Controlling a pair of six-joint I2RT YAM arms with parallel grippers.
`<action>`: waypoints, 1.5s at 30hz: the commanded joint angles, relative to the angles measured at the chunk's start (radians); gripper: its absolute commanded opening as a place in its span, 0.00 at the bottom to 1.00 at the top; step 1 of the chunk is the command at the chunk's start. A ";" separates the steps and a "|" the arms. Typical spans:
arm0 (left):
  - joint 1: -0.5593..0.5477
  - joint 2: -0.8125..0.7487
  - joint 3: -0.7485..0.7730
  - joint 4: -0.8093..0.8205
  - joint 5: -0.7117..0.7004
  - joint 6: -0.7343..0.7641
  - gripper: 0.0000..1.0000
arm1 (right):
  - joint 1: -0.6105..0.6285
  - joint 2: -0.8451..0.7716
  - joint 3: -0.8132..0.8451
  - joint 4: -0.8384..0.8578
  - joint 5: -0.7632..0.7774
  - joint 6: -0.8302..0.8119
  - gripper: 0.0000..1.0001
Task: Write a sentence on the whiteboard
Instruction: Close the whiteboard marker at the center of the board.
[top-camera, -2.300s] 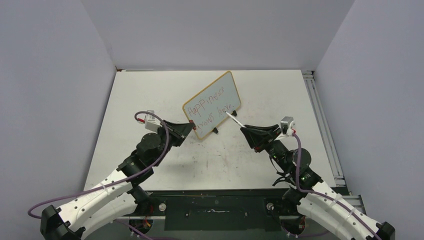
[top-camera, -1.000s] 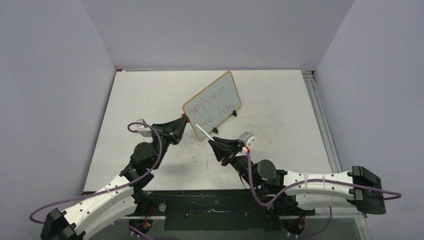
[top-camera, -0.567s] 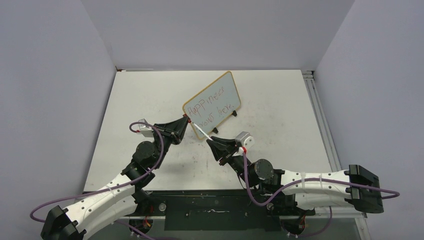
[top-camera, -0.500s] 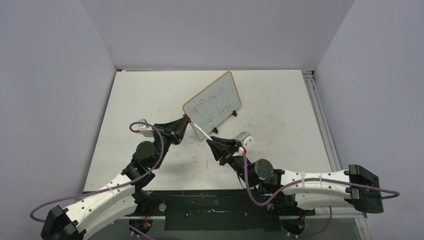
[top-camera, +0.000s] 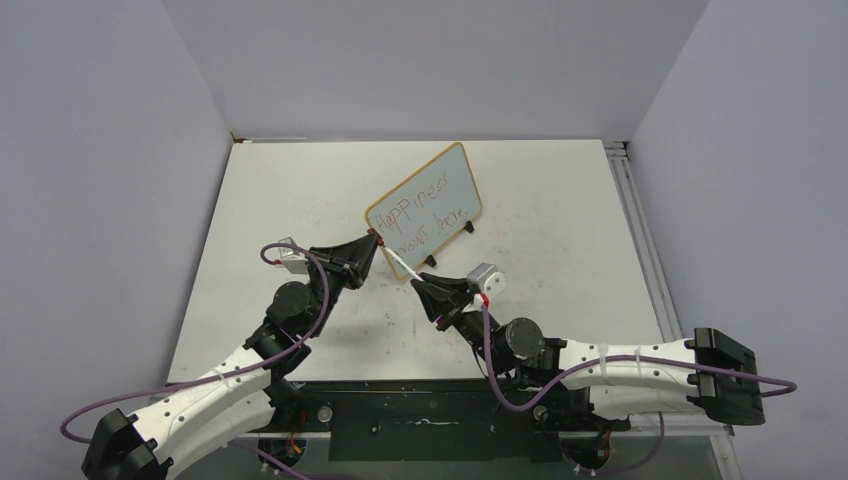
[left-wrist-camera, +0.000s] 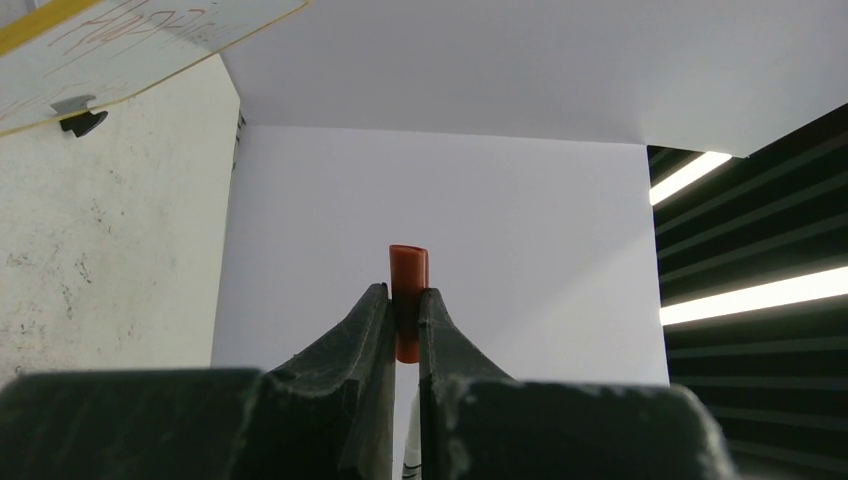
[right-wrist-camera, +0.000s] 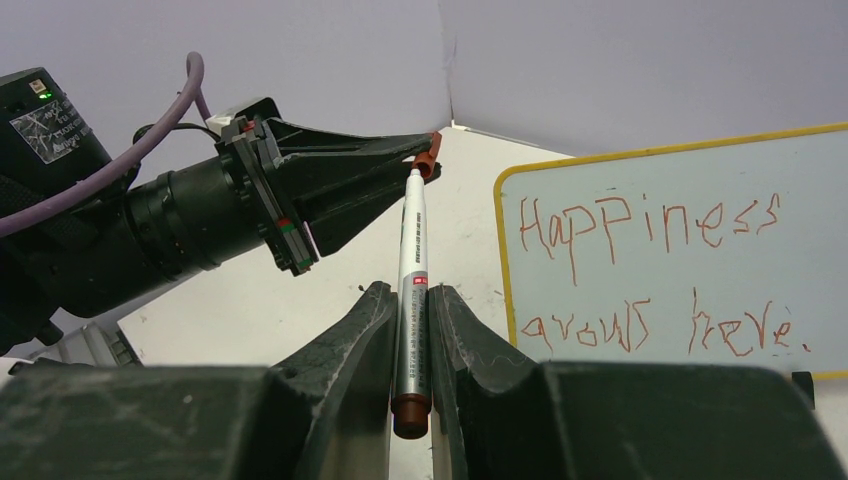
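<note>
Top external: marker (top-camera: 403, 268) just beside left edge of whiteboard (top-camera: 457, 168)

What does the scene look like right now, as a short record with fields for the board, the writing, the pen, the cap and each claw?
whiteboard: yellow-framed, set askew on the table
sentence: red, two lines, reads "Happiness grows here."
marker: white barrel, tip aimed at the cap
cap: red
left claw: shut on the cap
right claw: shut on the marker
tip and cap: close together; contact cannot be told
task state: writing looks finished, marker not yet capped
</note>
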 joint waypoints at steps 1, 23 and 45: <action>0.005 -0.001 0.011 0.066 0.009 -0.010 0.00 | 0.006 0.011 0.047 0.060 0.010 -0.007 0.05; 0.004 0.000 0.009 0.078 0.018 -0.016 0.00 | -0.003 0.039 0.056 0.061 0.029 -0.012 0.05; 0.001 0.016 0.014 0.086 0.045 -0.002 0.00 | -0.044 0.083 0.083 0.058 0.022 -0.022 0.05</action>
